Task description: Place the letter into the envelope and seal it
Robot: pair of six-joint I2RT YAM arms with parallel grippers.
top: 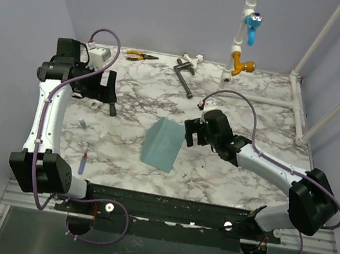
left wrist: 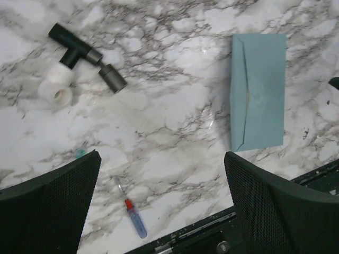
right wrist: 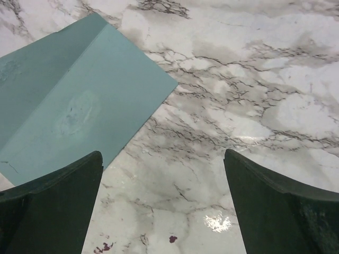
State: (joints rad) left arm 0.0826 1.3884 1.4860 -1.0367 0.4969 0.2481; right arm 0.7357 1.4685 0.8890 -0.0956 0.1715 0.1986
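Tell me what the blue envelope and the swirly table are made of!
The envelope looks like thin matte paper: it has sharp fold creases and a flat flap. The table looks like polished marble, white with grey veins and shiny light spots, though it could be a printed marble-look sheet.

In the right wrist view the envelope [right wrist: 69, 100] is cut off by the left edge, and its near corner is covered by a finger [right wrist: 47, 206] of the right tool [right wrist: 163, 159]. Whether the letter lies inside cannot be told. Overhead, a teal bit [top: 82, 124] on the tabletop [top: 125, 159] is too small to be identified.
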